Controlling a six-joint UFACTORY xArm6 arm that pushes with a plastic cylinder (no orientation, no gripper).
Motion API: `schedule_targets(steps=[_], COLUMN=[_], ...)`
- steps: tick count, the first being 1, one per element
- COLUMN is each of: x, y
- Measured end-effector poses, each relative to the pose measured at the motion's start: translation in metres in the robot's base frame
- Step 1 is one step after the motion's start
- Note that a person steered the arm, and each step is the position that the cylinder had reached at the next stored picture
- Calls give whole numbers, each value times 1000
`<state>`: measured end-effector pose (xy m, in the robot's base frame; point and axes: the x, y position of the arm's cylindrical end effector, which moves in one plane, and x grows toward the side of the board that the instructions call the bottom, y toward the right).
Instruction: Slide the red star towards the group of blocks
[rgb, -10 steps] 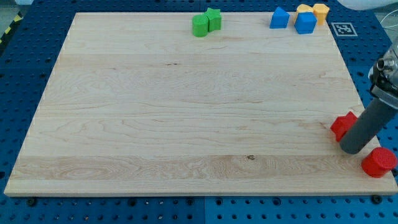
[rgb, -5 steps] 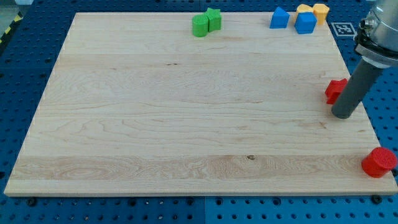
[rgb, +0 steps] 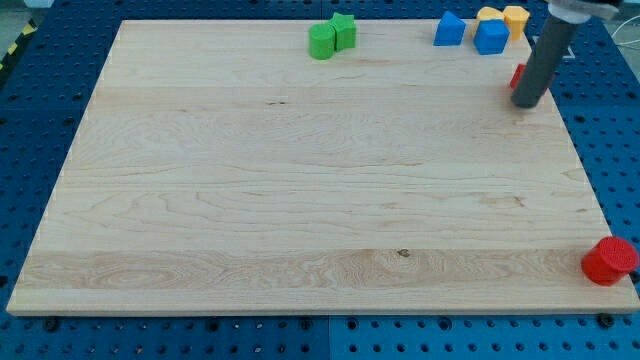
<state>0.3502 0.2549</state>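
The red star (rgb: 517, 76) is near the board's right edge at the view's upper right, mostly hidden behind my rod; only a red sliver shows at the rod's left side. My tip (rgb: 526, 102) rests on the board just below the star and touches it. The group of blocks sits just above: a blue block (rgb: 450, 29), a second blue block (rgb: 490, 37), and two yellow-orange blocks (rgb: 490, 14) (rgb: 516, 16) behind them. The star is a short way below and to the right of the second blue block.
A green star (rgb: 344, 30) and a green block (rgb: 322, 41) touch each other at the top edge, mid-board. A red cylinder (rgb: 609, 260) sits at the board's bottom right corner. The wooden board (rgb: 300, 180) lies on a blue perforated table.
My tip and the red star have moved up the right side of the board, from the lower right towards the blue and yellow group. The red cylinder has stayed put.
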Motion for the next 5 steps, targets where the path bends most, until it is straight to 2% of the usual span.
schedule_targets(steps=[1,5], x=[-20,-24], y=[0,15])
